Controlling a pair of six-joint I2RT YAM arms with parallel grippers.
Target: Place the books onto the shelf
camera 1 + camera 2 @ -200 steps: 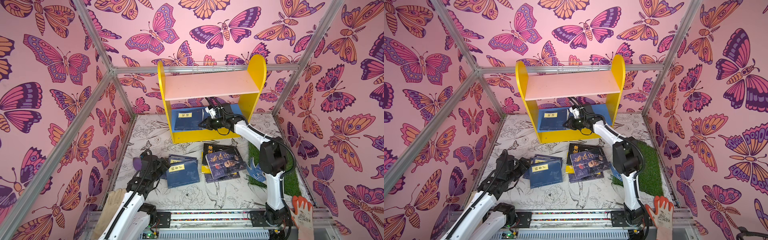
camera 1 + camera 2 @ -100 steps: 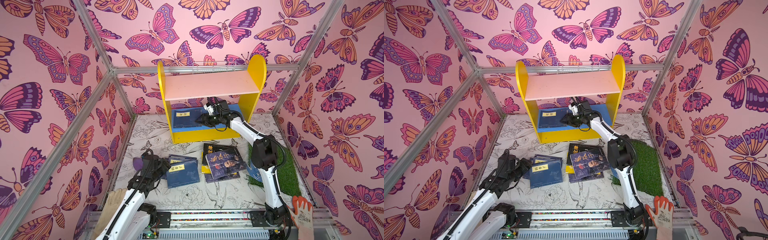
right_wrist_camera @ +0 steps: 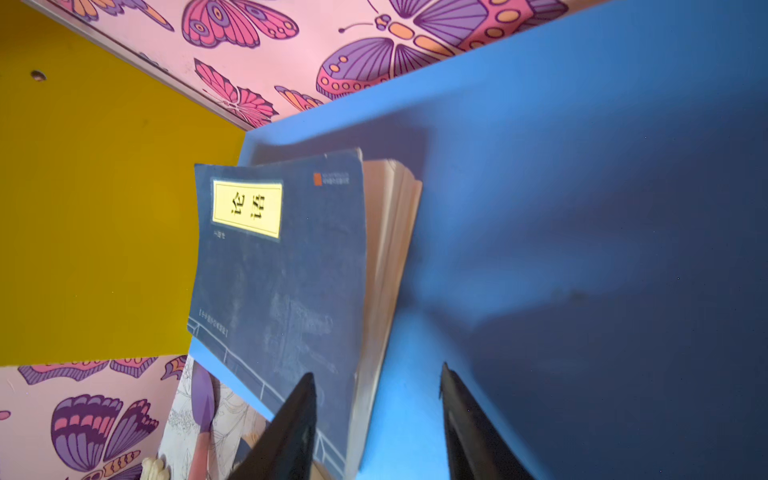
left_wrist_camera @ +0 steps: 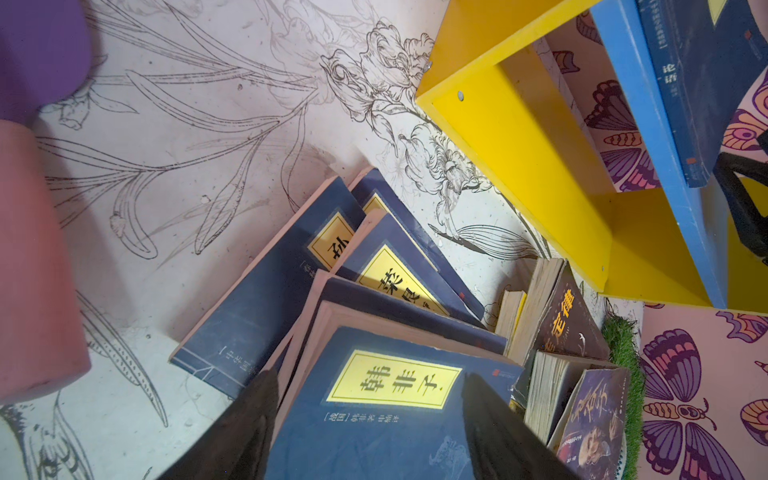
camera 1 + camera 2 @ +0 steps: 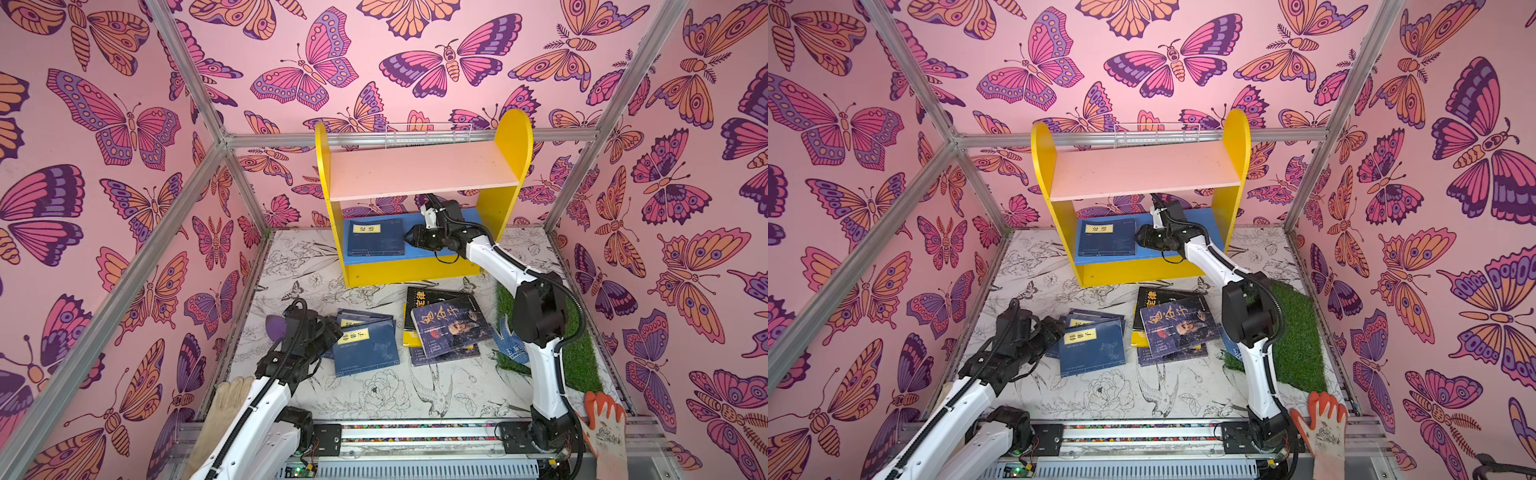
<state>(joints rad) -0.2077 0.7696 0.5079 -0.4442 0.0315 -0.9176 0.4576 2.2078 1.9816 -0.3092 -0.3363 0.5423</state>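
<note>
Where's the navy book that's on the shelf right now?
In both top views the navy book lies flat on the blue lower board, left end, beside the right hand.

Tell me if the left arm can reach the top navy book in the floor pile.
Probably yes: the left gripper hangs open just over the top navy book, fingers either side of its yellow label, nothing lying between.

Orange glove (image 5: 604,419), green grass mat (image 5: 582,357)
</note>
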